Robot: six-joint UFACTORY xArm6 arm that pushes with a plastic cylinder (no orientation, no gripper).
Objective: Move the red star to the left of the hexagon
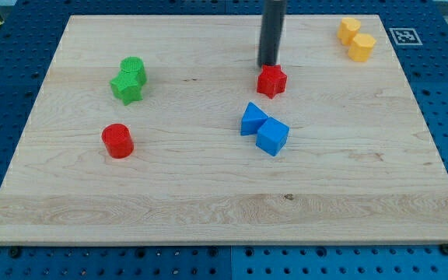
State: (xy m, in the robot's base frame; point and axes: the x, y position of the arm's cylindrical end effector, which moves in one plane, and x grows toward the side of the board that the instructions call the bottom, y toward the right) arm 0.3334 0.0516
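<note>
The red star (271,81) lies on the wooden board, right of centre in the upper half. My tip (268,65) stands at the star's upper edge, touching or almost touching it. Two yellow blocks sit at the view's top right: the lower one (362,47) looks like a hexagon, the upper one (349,30) touches it. The red star is well to the left of both and lower in the view.
A blue triangle-like block (252,119) and a blue cube (272,136) touch just below the red star. A green cylinder (133,68) and green star (127,88) touch at the left. A red cylinder (117,141) sits lower left. The board's edge (224,239) runs along the bottom.
</note>
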